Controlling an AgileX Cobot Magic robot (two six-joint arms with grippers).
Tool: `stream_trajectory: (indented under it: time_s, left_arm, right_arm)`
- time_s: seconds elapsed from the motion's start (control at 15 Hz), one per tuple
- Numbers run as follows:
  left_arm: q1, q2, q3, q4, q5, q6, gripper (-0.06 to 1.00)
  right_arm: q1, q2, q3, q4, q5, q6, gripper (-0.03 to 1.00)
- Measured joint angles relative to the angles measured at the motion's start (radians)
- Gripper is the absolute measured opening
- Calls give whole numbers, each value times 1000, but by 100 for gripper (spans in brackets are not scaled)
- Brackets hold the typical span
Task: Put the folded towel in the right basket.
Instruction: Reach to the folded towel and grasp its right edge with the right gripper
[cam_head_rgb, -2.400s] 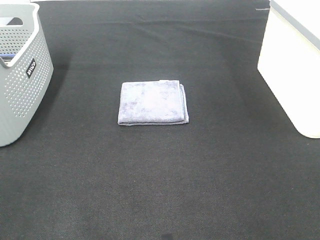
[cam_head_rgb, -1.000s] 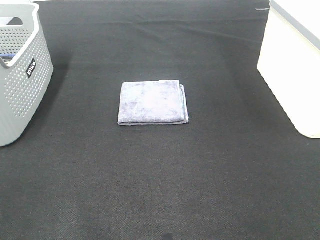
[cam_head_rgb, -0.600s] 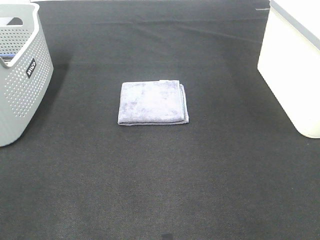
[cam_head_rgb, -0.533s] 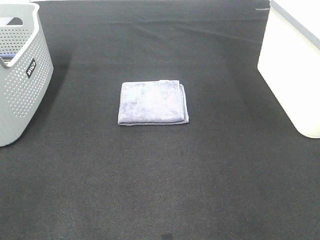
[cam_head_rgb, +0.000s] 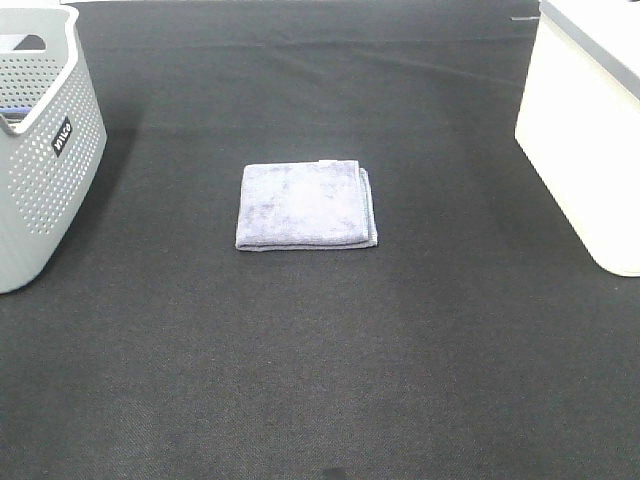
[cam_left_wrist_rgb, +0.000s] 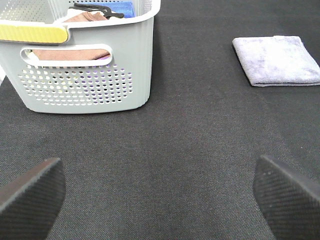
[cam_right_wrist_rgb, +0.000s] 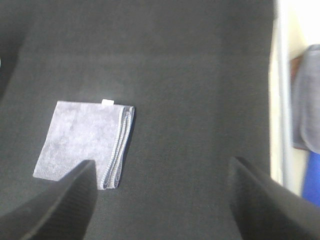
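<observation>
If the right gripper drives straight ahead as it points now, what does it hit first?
The right gripper would probably meet bare black mat first, between the folded towel and the right basket; depth is unclear.

We find both arms only in their own wrist cameras. The left tool stands with its jaws wide apart. Its two dark, textured fingers sit at opposite sides of the view, and neither pad touches anything. It is held off the table and aimed along it at a shallow slant.

The right tool is likewise spread wide, its fingers well separated and gripping nothing. It hangs above the table and points down more steeply than the left one. This view is soft, so we cannot read the pad surfaces. Wrist joints and upper links lie outside all three views.
</observation>
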Motion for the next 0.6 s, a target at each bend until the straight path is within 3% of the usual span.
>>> stream_trajectory:
  time_s: [0.33,0.6]
  left_arm:
    - [0,0,0,0,0,0,97]
    - [0,0,0,0,0,0,97]
  right_arm:
    - [204,349,-297,-32,73,60,65]
    - [230,560,-439,-17,160,134,65]
